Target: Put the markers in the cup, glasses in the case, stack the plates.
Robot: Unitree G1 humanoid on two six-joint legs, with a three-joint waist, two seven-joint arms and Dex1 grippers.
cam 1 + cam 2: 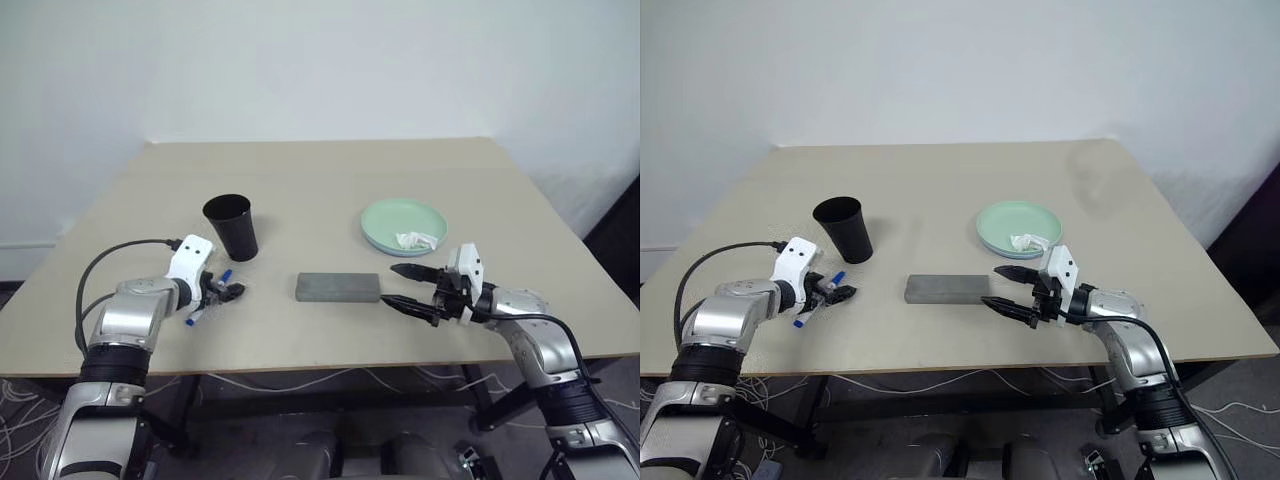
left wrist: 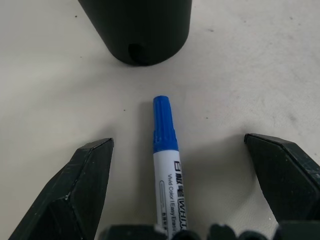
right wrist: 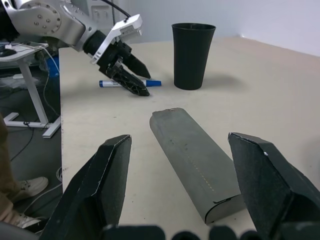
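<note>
Markers come first at the left of the table (image 1: 300,170): the blue-capped marker (image 2: 165,165) lies flat on the near-left part of the surface, its cap pointing toward the black cup (image 1: 232,227), which stands upright just beyond it. The left gripper (image 1: 226,292) reaches forward and tilts down over this marker, its two black fingers spread wide on either side of the barrel without closing on it. In the middle of the table, toward the near edge, the grey case (image 1: 338,287) lies shut and flat, its long side running left to right. Right of the case, the right gripper (image 1: 398,286) is held roughly level and points left toward the case's right end, its fingers parted and holding nothing. Farther back on the right, the mint green plate (image 1: 390,215) carries a crumpled white tissue (image 1: 418,240) at its near edge.
</note>
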